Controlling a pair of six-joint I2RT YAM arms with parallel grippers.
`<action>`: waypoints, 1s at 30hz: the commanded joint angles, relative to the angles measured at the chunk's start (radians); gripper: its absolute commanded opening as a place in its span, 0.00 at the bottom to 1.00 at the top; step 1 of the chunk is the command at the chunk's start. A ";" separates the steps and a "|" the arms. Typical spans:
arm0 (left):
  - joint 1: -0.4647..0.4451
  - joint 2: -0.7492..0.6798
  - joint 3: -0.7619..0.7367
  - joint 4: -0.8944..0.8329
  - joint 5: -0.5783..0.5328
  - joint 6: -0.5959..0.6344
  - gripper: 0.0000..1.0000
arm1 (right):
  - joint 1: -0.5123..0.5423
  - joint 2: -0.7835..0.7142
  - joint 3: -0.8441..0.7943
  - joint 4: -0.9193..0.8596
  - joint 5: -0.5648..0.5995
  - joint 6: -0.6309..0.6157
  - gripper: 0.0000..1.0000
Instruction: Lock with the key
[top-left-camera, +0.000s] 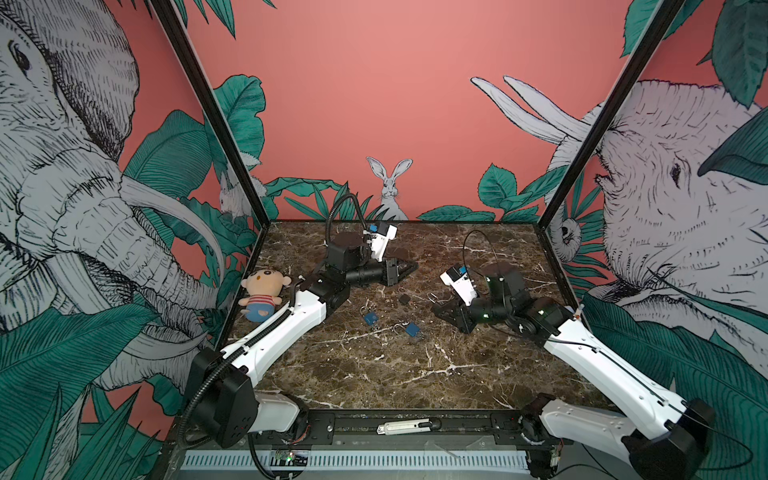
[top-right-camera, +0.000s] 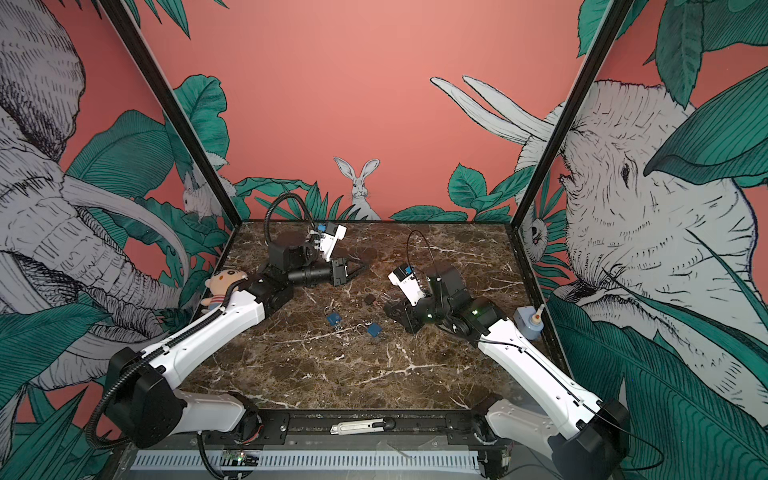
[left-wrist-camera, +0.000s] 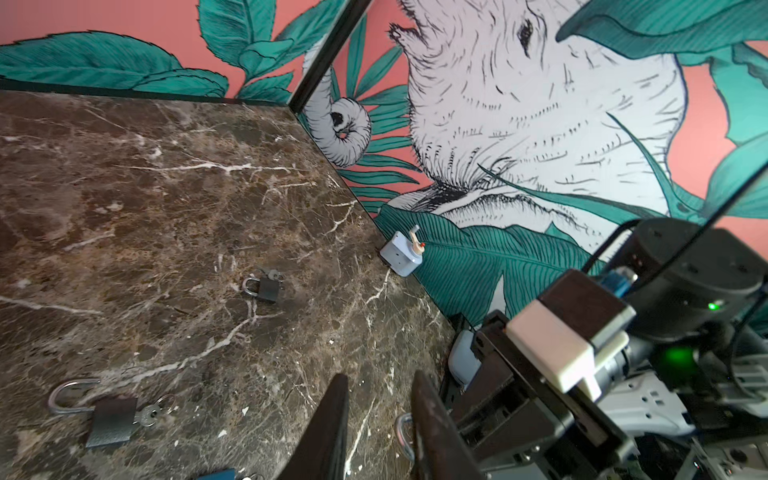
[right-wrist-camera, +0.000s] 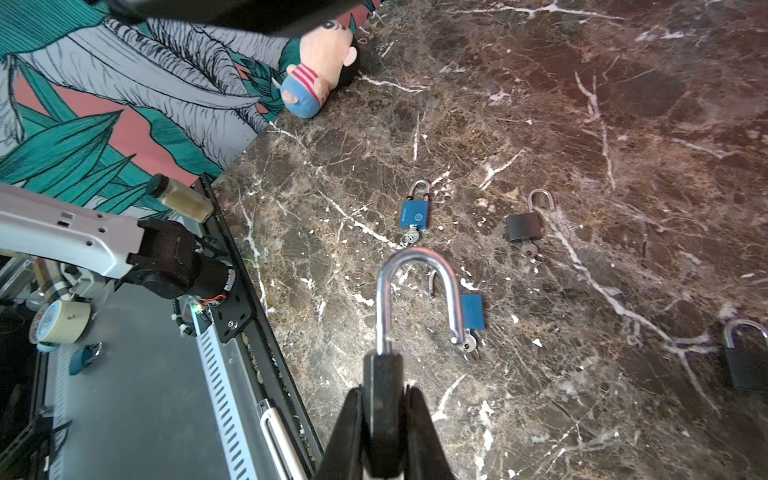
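My right gripper (right-wrist-camera: 383, 390) is shut on the body of a black padlock (right-wrist-camera: 382, 370). Its silver shackle (right-wrist-camera: 415, 266) stands open, and its key is hidden. In both top views that gripper (top-left-camera: 436, 309) is held high over the table's middle right. My left gripper (left-wrist-camera: 379, 376) is open with only marble between its fingers. A silver shackle (left-wrist-camera: 404, 432) shows just beside one finger. In a top view the left gripper (top-left-camera: 409, 266) lies behind the loose padlocks. Two blue padlocks (top-left-camera: 370, 318) (top-left-camera: 412, 329) and a black one (top-left-camera: 404, 299) lie on the table with keys (right-wrist-camera: 409, 237) in them.
A plush doll (top-left-camera: 262, 293) lies by the left wall. A pale blue box (top-right-camera: 528, 322) stands against the right wall. Another black padlock (right-wrist-camera: 746, 365) lies further off. A utility knife (top-left-camera: 405, 427) rests on the front rail.
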 joint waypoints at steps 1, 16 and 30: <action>-0.011 0.010 -0.024 0.068 0.122 -0.004 0.27 | -0.004 0.006 0.040 -0.001 -0.055 0.006 0.00; -0.077 0.072 -0.010 0.004 0.167 0.051 0.25 | -0.005 0.045 0.097 0.017 -0.088 0.007 0.00; -0.065 0.001 -0.048 -0.039 0.123 0.085 0.25 | -0.005 0.068 0.139 -0.007 -0.084 -0.016 0.00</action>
